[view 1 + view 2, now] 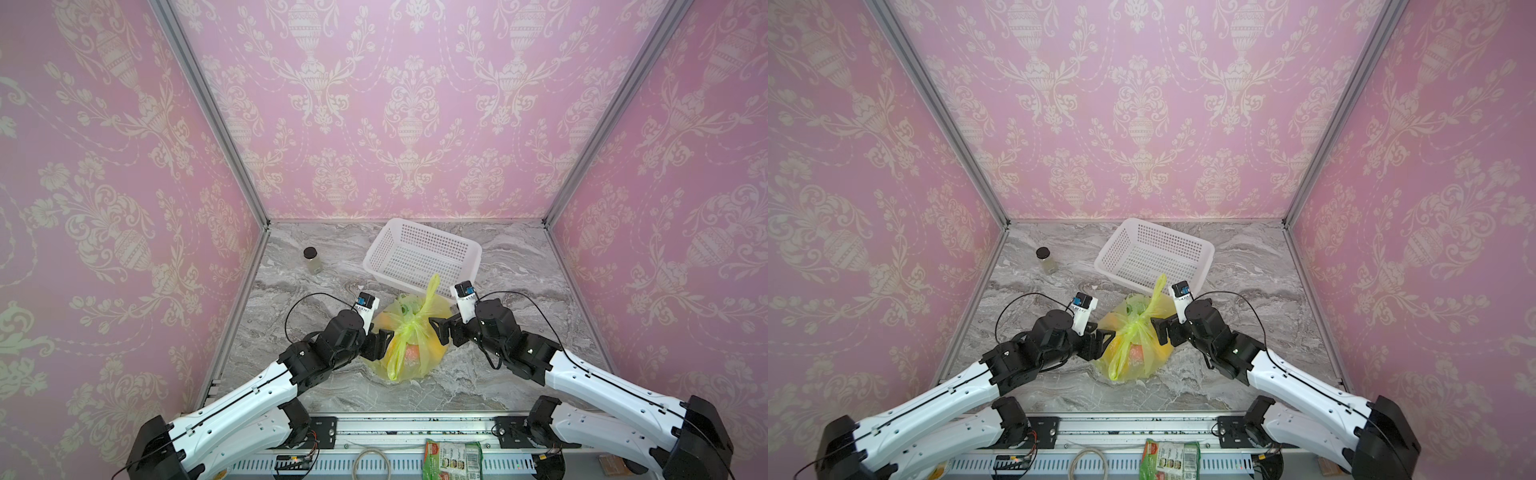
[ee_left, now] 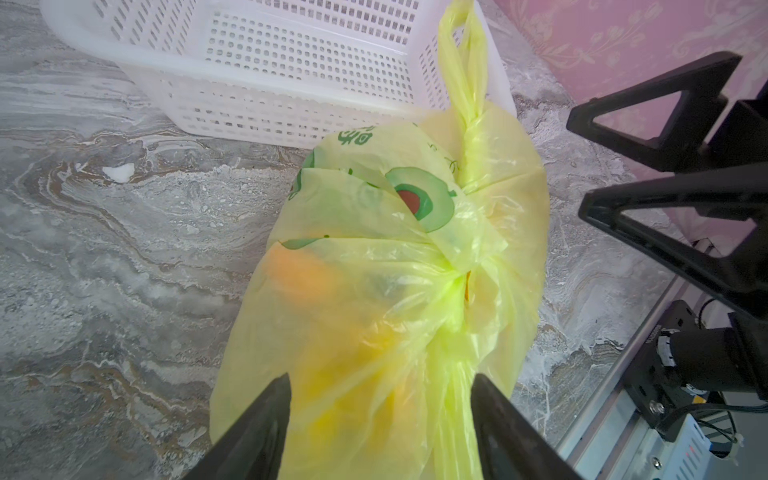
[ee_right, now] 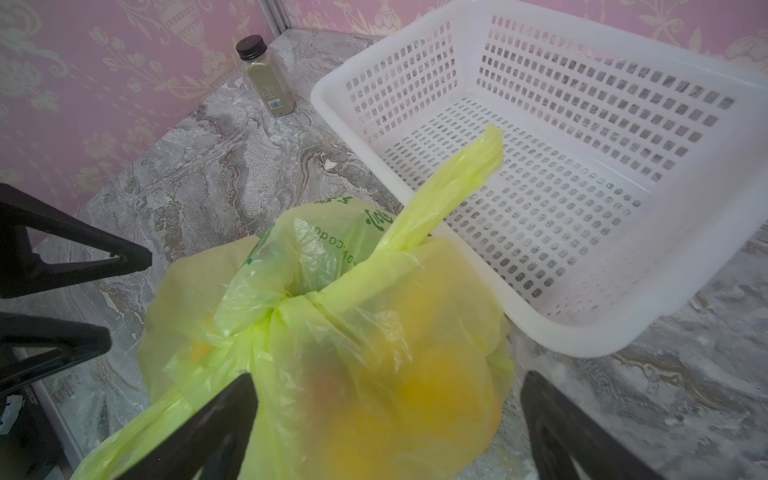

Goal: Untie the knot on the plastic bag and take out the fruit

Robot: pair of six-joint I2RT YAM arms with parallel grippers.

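Well, the plastic bag (image 1: pixel 432 353) sits on the marble surface (image 1: pixel 519 291) right by the white basket (image 1: pixel 384 245), between the left hand (image 1: pixel 384 343) and the right hand (image 1: pixel 436 330), both spread wide apart with nothing pinched. It looks thin, soft, light and slippery, so a loose end by the knot (image 1: pixel 412 324) seems the best place to pinch, not the lumpy fruit (image 1: pixel 411 353). The wrist views show the knot up close; the right one also shows the long loop (image 1: pixel 397 357) whole.

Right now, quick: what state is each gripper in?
Left gripper: open, jaws wide at the bag's side, holding nothing.
Right gripper: open, jaws wide at the bag's other side, holding nothing.
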